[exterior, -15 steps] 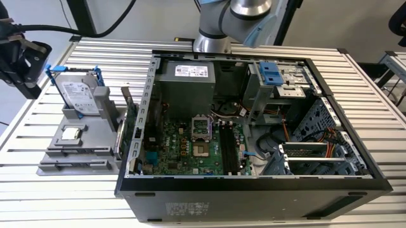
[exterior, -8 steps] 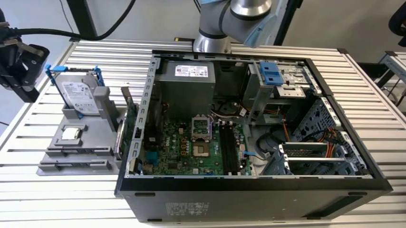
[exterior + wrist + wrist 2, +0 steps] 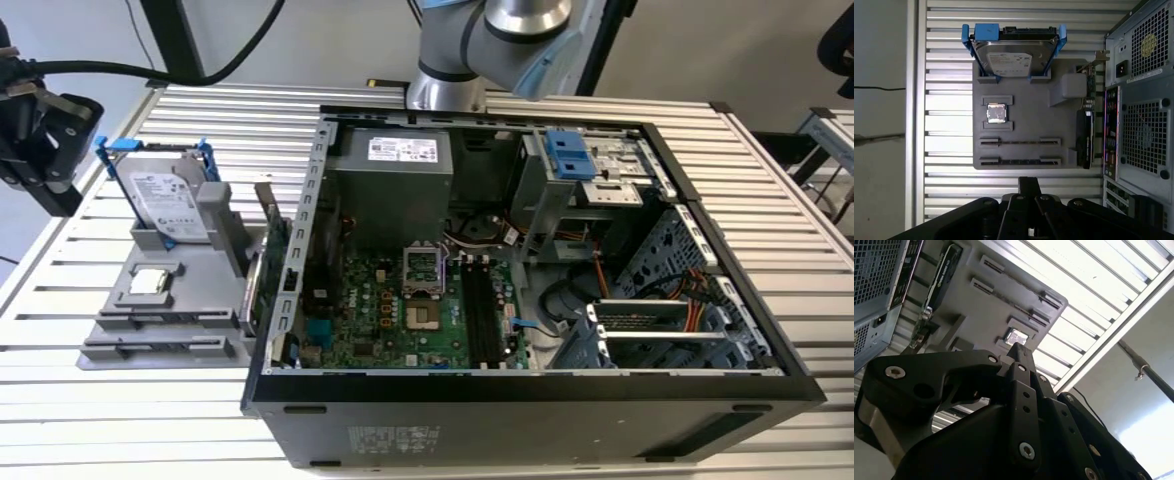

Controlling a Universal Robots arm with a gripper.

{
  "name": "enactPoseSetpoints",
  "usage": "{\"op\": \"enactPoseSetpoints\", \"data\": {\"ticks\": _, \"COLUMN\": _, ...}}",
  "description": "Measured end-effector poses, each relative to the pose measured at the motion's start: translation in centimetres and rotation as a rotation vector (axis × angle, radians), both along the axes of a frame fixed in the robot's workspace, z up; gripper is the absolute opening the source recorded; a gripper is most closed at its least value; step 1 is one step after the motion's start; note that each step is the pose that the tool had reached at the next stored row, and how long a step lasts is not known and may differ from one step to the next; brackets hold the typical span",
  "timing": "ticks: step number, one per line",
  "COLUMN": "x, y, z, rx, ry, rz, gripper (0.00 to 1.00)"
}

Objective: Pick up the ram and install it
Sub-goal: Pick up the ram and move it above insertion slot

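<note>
Gripper [image 3: 1029, 186] near grey parts holder [image 3: 1024, 125]

Robotics lab: an opened desktop computer case [image 3: 534, 415] lies on a slatted aluminium table [image 3: 787, 230], a grey parts fixture [image 3: 207, 300] (a hard drive [image 3: 171, 205] stands in it) beside it, and an industrial robot arm [image 3: 461, 50] is mounted at the table's far edge.

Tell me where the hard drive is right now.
In the exterior view, the hard drive stands on edge in its blue bracket at the far end of the grey tray, on the exterior view's left, beside the open case.
</note>
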State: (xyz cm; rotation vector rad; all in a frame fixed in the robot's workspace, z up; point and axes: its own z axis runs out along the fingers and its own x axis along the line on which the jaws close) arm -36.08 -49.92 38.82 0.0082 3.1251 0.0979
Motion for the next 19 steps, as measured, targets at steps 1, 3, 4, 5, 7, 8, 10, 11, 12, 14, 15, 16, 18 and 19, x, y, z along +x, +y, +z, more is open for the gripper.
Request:
{"op": "enactPoseSetpoints", "data": {"ticks": 1, "x": 0.0, "y": 0.0, "z": 0.0, "rx": 0.0, "ry": 0.0, "rz": 0.0, "gripper": 0.0}}
{"op": "enactPoseSetpoints", "data": {"ticks": 3, "x": 0.0, "y": 0.0, "z": 0.0, "rx": 0.0001, "ry": -0.0001, "rz": 0.0, "gripper": 0.0}}
{"op": "enactPoseSetpoints", "data": {"ticks": 4, "x": 0.0, "y": 0.0, "z": 0.0, "rx": 0.0001, "ry": -0.0001, "rz": 0.001, "gripper": 0.0}}
{"op": "enactPoseSetpoints", "data": {"ticks": 5, "x": 0.0, "y": 0.0, "z": 0.0, "rx": 0.0001, "ry": 0.0, "rz": 0.003, "gripper": 0.0}}
{"op": "enactPoseSetpoints", "data": {"ticks": 7, "x": 0.0, "y": 0.0, "z": 0.0, "rx": 0.0, "ry": 0.0, "rz": 0.007, "gripper": 0.0}}
{"op": "enactPoseSetpoints", "data": {"ticks": 8, "x": 0.0, "y": 0.0, "z": 0.0, "rx": 0.0, "ry": 0.0, "rz": 0.01, "gripper": 0.0}}
{"op": "enactPoseSetpoints", "data": {"ticks": 10, "x": 0.0, "y": 0.0, "z": 0.0, "rx": 0.0, "ry": -0.0001, "rz": 0.016, "gripper": 0.0}}
{"op": "enactPoseSetpoints", "data": {"ticks": 11, "x": 0.0, "y": 0.0, "z": 0.0, "rx": 0.0001, "ry": -0.0001, "rz": 0.02, "gripper": 0.0}}
{"op": "enactPoseSetpoints", "data": {"ticks": 12, "x": 0.0, "y": 0.0, "z": 0.0, "rx": 0.0001, "ry": -0.0001, "rz": 0.024, "gripper": 0.0}}
{"op": "enactPoseSetpoints", "data": {"ticks": 14, "x": 0.0, "y": 0.0, "z": 0.02, "rx": 0.0, "ry": 0.0, "rz": 0.036, "gripper": 0.0}}
{"op": "enactPoseSetpoints", "data": {"ticks": 15, "x": 0.0, "y": 0.0, "z": 0.01, "rx": 0.0001, "ry": -0.0001, "rz": 0.043, "gripper": 0.0}}
{"op": "enactPoseSetpoints", "data": {"ticks": 16, "x": 0.0, "y": 0.0, "z": 0.01, "rx": 0.0001, "ry": -0.0001, "rz": 0.052, "gripper": 0.0}}
{"op": "enactPoseSetpoints", "data": {"ticks": 18, "x": 0.0, "y": 0.0, "z": 0.02, "rx": 0.0, "ry": -0.0001, "rz": 0.07, "gripper": 0.0}}
{"op": "enactPoseSetpoints", "data": {"ticks": 19, "x": 0.0, "y": 0.0, "z": 0.03, "rx": 0.0, "ry": 0.0, "rz": 0.08, "gripper": 0.0}}
